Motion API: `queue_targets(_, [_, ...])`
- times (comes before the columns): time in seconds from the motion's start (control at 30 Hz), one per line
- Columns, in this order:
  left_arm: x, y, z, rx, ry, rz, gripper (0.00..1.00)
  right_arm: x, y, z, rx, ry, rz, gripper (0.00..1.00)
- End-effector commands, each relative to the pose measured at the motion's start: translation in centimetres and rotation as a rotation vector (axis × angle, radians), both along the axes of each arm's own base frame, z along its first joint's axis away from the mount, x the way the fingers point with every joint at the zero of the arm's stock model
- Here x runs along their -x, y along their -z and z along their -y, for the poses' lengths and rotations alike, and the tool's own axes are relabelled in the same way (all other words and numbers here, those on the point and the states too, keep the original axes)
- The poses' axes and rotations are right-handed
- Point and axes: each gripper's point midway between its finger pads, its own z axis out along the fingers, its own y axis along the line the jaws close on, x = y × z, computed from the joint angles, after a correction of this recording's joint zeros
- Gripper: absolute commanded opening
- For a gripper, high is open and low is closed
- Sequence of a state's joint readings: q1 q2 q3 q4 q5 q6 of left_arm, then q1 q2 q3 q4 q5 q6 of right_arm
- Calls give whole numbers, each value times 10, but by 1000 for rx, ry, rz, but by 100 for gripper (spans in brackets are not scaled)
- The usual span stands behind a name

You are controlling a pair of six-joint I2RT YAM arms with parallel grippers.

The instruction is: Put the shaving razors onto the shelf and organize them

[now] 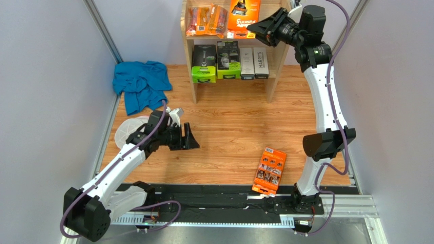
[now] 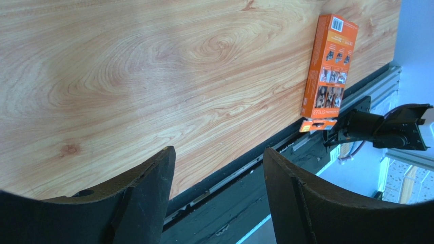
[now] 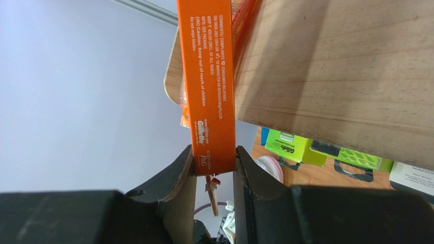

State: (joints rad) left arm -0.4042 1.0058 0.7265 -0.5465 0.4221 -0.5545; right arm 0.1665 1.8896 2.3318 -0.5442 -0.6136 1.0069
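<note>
The wooden shelf (image 1: 273, 71) stands at the back. Its top tier holds two narrow orange blister packs (image 1: 205, 19) and a flat orange box (image 1: 243, 15). My right gripper (image 1: 253, 29) is shut on that box's edge at the top tier; in the right wrist view the box (image 3: 209, 76) sits between my fingers (image 3: 189, 173) beside the shelf plank (image 3: 346, 76). Two long white boxes (image 1: 253, 62) stand on the lower tier. A second flat orange box (image 1: 270, 170) lies on the table near the front edge, also in the left wrist view (image 2: 328, 66). My left gripper (image 1: 191, 136) is open and empty, left of it.
Two green razor packs (image 1: 216, 62) stand on the lower tier beside the white boxes. A blue cloth (image 1: 140, 84) lies at the back left. White mesh discs (image 1: 126, 133) lie beside the left arm. A black rail (image 2: 265, 203) runs along the table's front edge.
</note>
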Motion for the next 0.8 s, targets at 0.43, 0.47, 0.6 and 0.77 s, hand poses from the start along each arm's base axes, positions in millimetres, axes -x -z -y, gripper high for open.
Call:
queue_targets(0.43, [6,-5,6,74,1,25,71,-6,9,-12,-2,-37,-25,1])
queue_targets(0.47, [6,-5,5,72,1,27,71,-6,10,-12,-2,-40,-25,1])
queue_targets(0.6, [8,-2,5,74,0,18,71,-7,10,-13,-5,-48,-25,7])
queue_targets(0.77, [9,0,4,73,-3,17,71,-4,5,-13,-10,-52,-10,22])
